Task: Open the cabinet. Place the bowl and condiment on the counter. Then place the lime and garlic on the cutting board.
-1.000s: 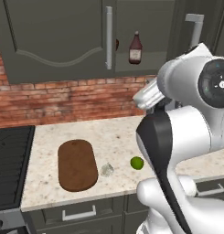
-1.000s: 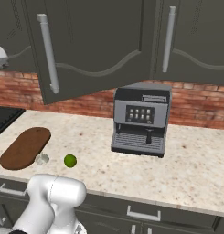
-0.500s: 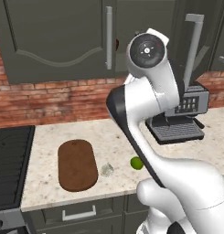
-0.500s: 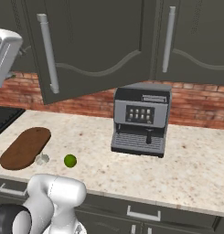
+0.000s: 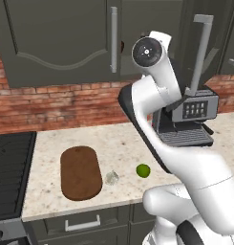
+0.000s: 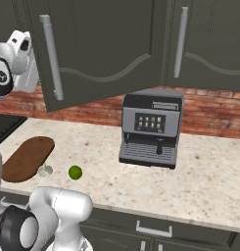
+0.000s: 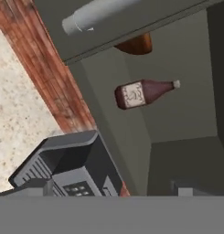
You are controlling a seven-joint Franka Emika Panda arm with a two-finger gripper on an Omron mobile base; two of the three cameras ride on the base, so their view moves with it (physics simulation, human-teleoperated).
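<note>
The cabinet (image 5: pixel 61 43) has its right door (image 6: pixel 97 49) swung open. My raised wrist (image 5: pixel 148 50) is at the opening, and the white hand (image 6: pixel 22 56) shows beside the open door; its fingers are hidden. In the hand view, which is rolled sideways, the brown condiment bottle (image 7: pixel 143 93) stands inside the cabinet a short way ahead. An edge of the reddish bowl (image 7: pixel 136 44) peeks from behind the door edge. On the counter (image 5: pixel 118 139) lie the cutting board (image 5: pixel 80 172), the garlic (image 5: pixel 111 178) beside it and the lime (image 5: pixel 143 170).
A grey coffee machine (image 6: pixel 151 127) stands on the counter under the open cabinet, close below my arm. The black stove (image 5: pixel 8 177) is left of the board. The open door's bar handle (image 6: pixel 50 56) juts toward me. A brick wall (image 5: pixel 56 107) backs the counter.
The arm has swung up from a folded pose at the right and reached toward the open cabinet. The wrist now covers the bottle in the left base view.
</note>
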